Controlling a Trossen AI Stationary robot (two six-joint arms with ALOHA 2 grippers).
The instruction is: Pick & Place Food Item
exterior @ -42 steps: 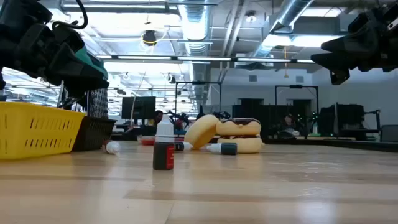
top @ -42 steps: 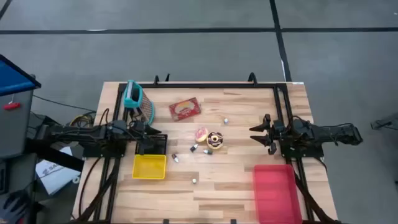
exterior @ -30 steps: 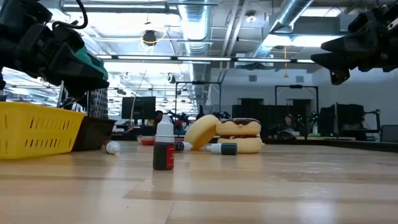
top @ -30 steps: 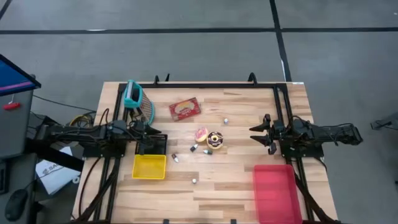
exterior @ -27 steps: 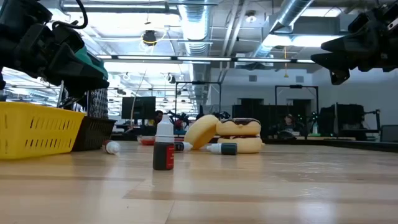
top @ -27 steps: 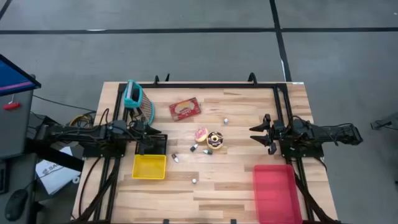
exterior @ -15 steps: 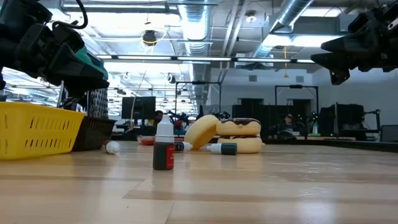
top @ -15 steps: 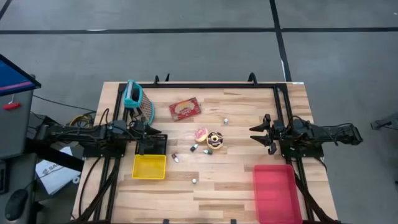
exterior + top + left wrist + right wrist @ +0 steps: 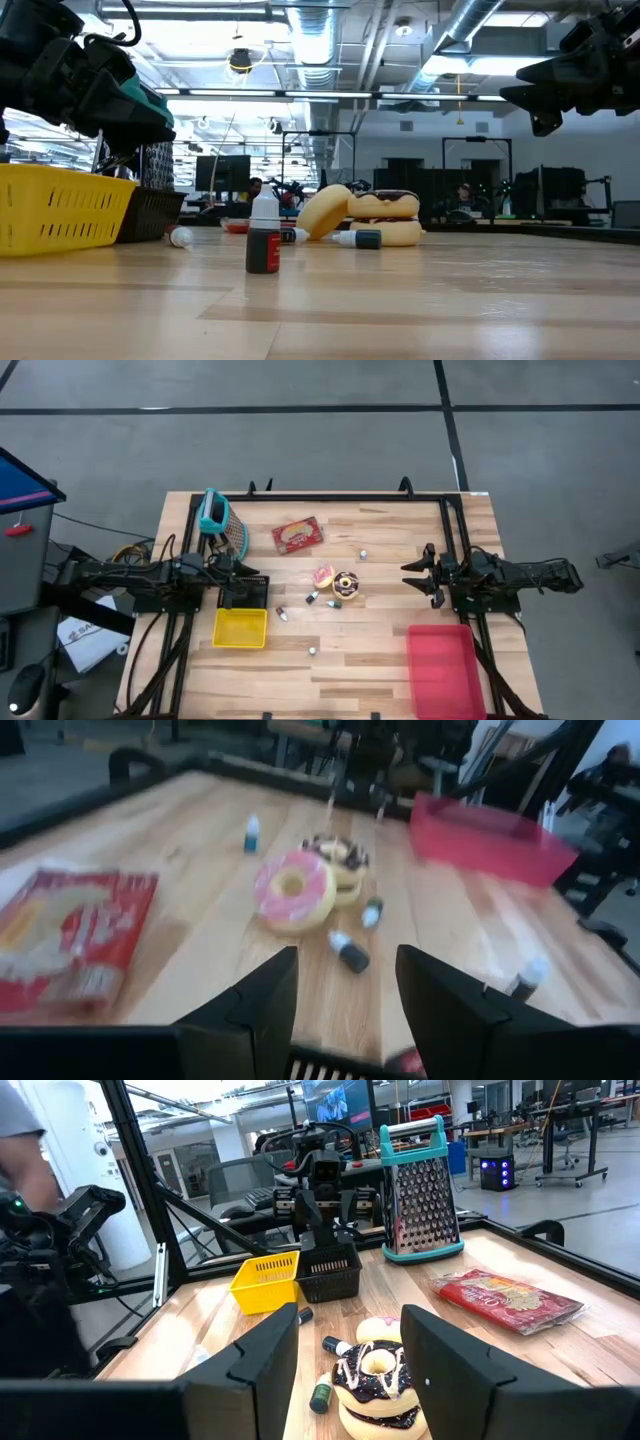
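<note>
The 3 donuts (image 9: 338, 584) sit touching in the middle of the tabletop (image 9: 380, 650). The left tool (image 9: 258, 587) waits at 9 o'clock, the right tool (image 9: 412, 576) at 3 o'clock, both with fingers apart and empty.

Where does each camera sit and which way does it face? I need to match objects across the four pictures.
High view: above the table, looking straight down; shows both arms, left gripper and right gripper.
Low view: at table-top height, looking level across at the donuts; arms enter from above.
Left wrist view: on the left arm, looking past its open fingers toward the donuts and red bin.
Right wrist view: on the right arm, past its open fingers toward the donuts, yellow basket and grater.
All four views share the donuts.
</note>
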